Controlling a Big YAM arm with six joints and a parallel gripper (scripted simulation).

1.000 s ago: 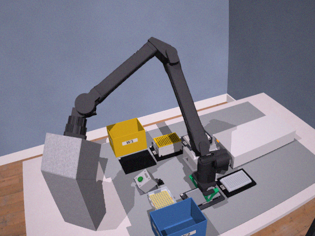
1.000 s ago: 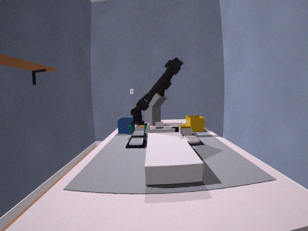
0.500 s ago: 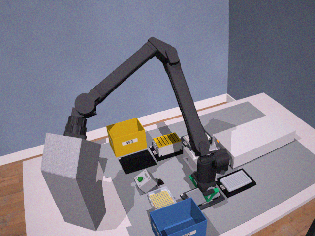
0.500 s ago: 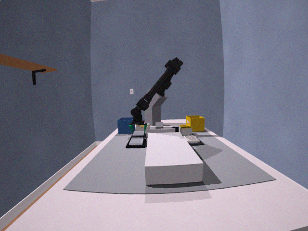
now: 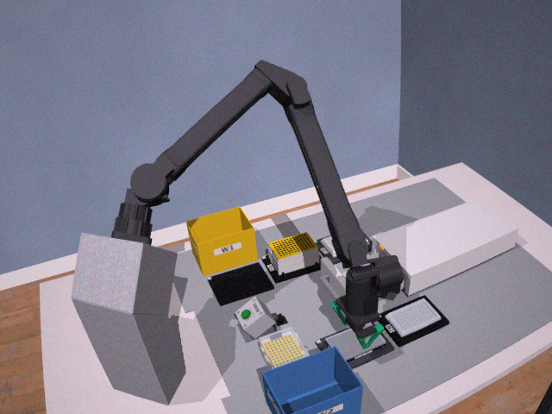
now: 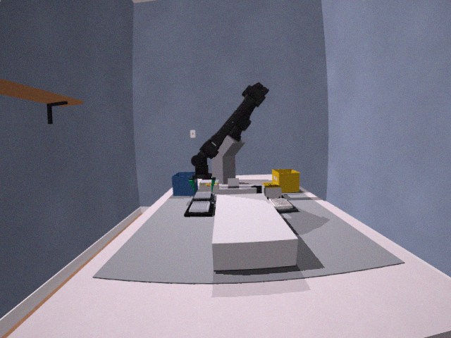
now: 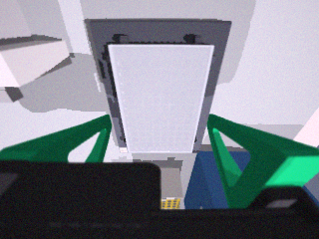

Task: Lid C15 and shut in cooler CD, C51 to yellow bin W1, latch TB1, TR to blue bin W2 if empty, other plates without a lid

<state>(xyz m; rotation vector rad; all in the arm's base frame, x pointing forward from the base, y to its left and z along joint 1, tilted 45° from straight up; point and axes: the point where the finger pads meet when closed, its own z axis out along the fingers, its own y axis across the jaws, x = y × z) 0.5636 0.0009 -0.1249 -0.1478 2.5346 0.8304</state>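
Note:
My gripper [image 5: 359,331] [image 6: 201,182] [image 7: 159,119] is open, its green fingers spread wide. It hangs low over the near end of a pale grey plate lid [image 5: 345,341] [image 6: 202,195] [image 7: 159,85], one finger on each long side, apart from it. The lid lies flat on a dark nest [image 7: 224,50]; a black edge shows along its left side in the wrist view. A white assay plate [image 5: 412,316] [image 6: 199,207] sits in a black nest just right of it. The yellow bin W1 [image 5: 221,241] [image 6: 285,179] stands at the back.
The blue bin W2 [image 5: 311,383] [image 6: 183,183] [image 7: 209,184], the tip box [image 5: 281,349] and the green DONE key [image 5: 245,314] lie left of the gripper. The tip rack [image 5: 291,254] stands by W1. The long white cooler [image 5: 459,235] [image 6: 251,225] lies behind. Another welled plate [image 6: 280,203] sits left of it.

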